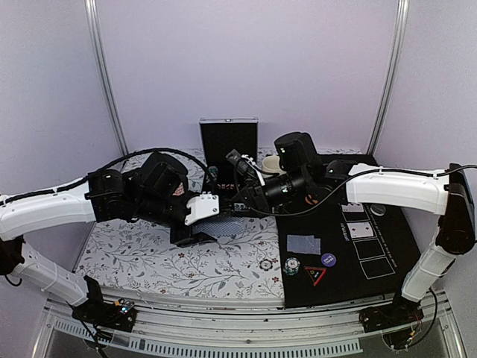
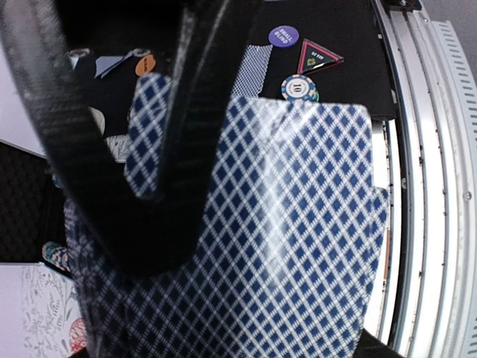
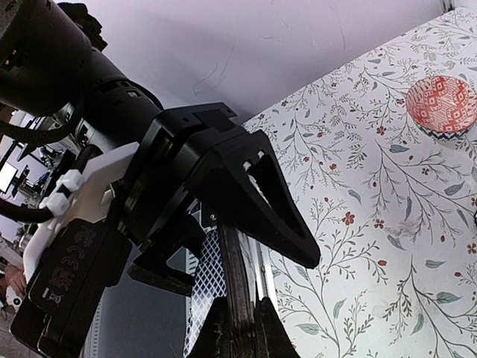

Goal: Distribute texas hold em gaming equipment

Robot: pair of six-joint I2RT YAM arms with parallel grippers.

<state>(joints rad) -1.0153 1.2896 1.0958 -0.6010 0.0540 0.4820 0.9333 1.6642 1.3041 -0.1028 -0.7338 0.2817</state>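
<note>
cards point(image 2: 298, 239): blue-diamond backs, overlapped, aloft | striped chip point(image 2: 299, 88), blue disc point(image 2: 284, 35), triangle marker point(image 2: 319, 57): flat on black mat point(image 2: 350, 30)

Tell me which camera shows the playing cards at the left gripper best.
Left wrist: the playing cards fill most of the frame, and their blue diamond-patterned backs are clear to read. Top external shows only a small blue patch of them between the two arms. Right wrist shows just a narrow strip low in the frame.
</note>
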